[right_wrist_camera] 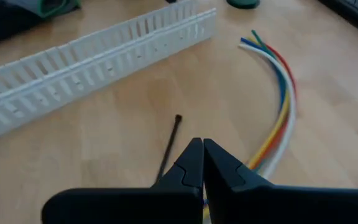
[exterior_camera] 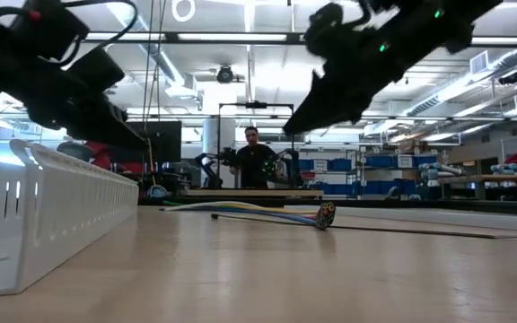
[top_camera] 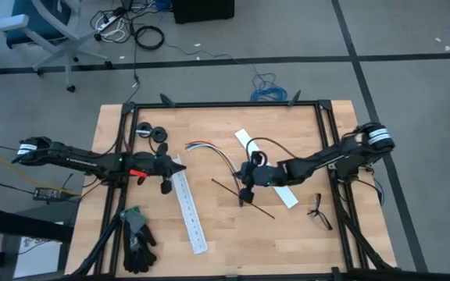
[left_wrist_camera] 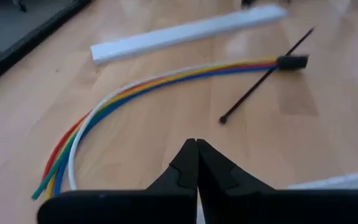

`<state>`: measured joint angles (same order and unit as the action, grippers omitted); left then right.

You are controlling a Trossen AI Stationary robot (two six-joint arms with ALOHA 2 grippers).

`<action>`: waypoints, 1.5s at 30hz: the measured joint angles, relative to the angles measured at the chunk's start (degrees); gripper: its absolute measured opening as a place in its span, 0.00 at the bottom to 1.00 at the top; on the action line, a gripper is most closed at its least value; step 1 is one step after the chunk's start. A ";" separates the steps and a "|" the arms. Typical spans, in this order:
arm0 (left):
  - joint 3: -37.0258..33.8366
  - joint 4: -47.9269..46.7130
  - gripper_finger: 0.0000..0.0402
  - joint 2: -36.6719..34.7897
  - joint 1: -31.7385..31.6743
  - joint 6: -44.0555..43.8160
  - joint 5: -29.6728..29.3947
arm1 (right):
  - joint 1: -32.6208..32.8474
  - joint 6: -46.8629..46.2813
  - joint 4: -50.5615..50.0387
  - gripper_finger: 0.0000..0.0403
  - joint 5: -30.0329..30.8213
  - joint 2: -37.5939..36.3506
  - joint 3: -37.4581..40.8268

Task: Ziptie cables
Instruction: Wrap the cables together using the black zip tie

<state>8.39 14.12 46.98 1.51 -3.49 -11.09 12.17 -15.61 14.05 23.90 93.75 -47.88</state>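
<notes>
The cables point(top_camera: 217, 152), a curved bundle of coloured wires, lie flat on the wooden table near its middle; they also show in the left wrist view point(left_wrist_camera: 135, 87) and the right wrist view point(right_wrist_camera: 281, 106). The ziptie point(top_camera: 248, 201), a thin black strip, lies flat just nearer the front edge, crossing close to the bundle's dark plug end point(left_wrist_camera: 293, 61). My left gripper point(top_camera: 183, 167) hovers shut to the left of the cables' loose ends. My right gripper point(right_wrist_camera: 202, 144) hovers shut above the ziptie point(right_wrist_camera: 169, 146), raised off the table in the low view point(exterior_camera: 290, 130).
A long white slotted strip point(top_camera: 190, 211) lies left of centre, running toward the front edge. A second white strip point(top_camera: 266, 168) lies partly under my right arm. Spectacles point(top_camera: 319, 212) sit at the right, black gloves point(top_camera: 137, 238) at the front left. A person point(exterior_camera: 257, 157) stands far behind the table.
</notes>
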 joint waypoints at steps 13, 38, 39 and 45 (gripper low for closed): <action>-1.89 1.81 0.01 -0.90 -0.01 -5.79 0.02 | -1.82 1.69 14.65 0.19 -3.36 16.40 -6.34; -1.89 3.29 0.01 -0.87 -0.01 -7.49 1.51 | -7.24 -6.56 -3.15 0.28 -12.15 24.26 -17.49; -1.89 3.30 0.01 -0.87 -0.01 -7.49 1.51 | -7.24 -6.72 -3.86 0.28 -12.15 24.26 -17.49; -1.89 4.94 0.01 -0.87 -0.01 -7.49 1.51 | -7.43 -6.31 -7.22 0.12 -11.88 24.20 -17.51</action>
<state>6.50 19.06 46.11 1.50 -10.98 -9.58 4.74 -21.91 6.84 12.02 117.95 -65.39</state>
